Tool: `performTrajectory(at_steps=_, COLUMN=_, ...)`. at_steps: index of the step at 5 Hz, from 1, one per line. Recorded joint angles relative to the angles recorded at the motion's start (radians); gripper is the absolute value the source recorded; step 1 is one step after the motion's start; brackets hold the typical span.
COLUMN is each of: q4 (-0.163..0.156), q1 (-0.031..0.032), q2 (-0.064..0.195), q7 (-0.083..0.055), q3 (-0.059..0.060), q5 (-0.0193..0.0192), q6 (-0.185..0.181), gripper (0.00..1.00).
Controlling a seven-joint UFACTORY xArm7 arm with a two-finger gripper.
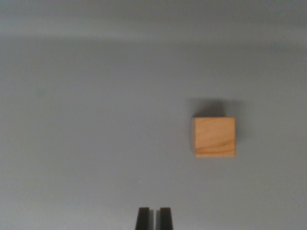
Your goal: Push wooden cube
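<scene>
Wooden and hard-edged, the cube sits on the grey surface, up and toward the wrist view's right of my pincer. My pincer is nearly closed, empty. Cube looks light, rigid; I'd press its flat near face squarely.

only the tool shows: two flat, black, square-ended fingertips, plain and unmarked.

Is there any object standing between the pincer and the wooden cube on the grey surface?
Nothing visible does. The pincer is at the bottom edge of the wrist view, its fingertips almost together. The wooden cube lies farther up and toward the wrist view's right, apart from it. Only bare grey surface shows between them.
</scene>
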Motion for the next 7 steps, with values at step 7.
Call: performTrajectory(at_steps=7, q4=-0.121, q1=-0.0275, q2=0.079, q7=-0.069, q3=-0.024, q5=0.0056, q6=-0.189, gripper=0.00)
